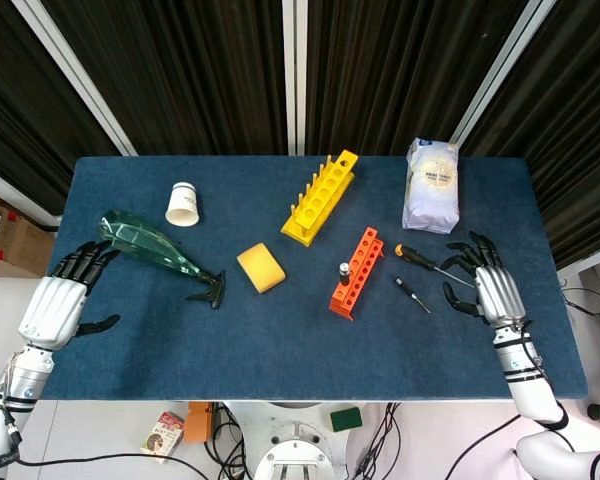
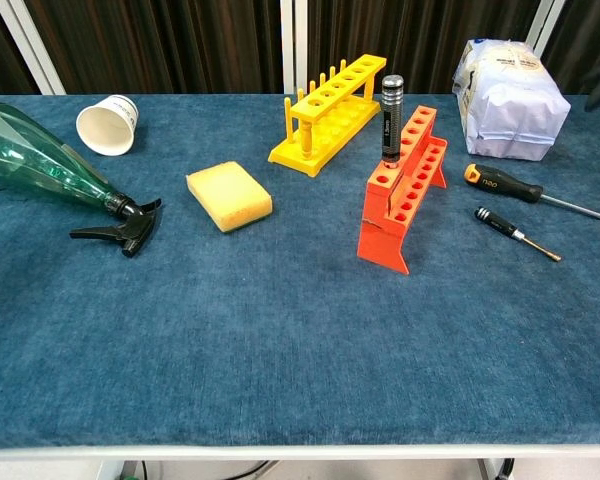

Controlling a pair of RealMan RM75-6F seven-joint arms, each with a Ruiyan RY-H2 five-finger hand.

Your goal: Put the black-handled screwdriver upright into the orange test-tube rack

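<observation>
The orange test-tube rack (image 1: 358, 270) (image 2: 402, 190) stands right of the table's middle. A black-handled screwdriver (image 1: 343, 271) (image 2: 391, 116) stands upright in a hole near the rack's front end, with nothing touching it. My right hand (image 1: 485, 286) hovers open over the table's right side, well away from the rack, fingers spread and empty. At the table's left edge my left hand (image 1: 66, 293) is open and empty too. Neither hand shows clearly in the chest view.
An orange-and-black screwdriver (image 1: 420, 258) (image 2: 500, 182) and a thin black driver (image 1: 412, 295) (image 2: 515, 234) lie between rack and right hand. Also here: yellow rack (image 1: 321, 196), white bag (image 1: 431, 185), sponge (image 1: 261, 267), spray bottle (image 1: 155, 247), paper cup (image 1: 183, 203).
</observation>
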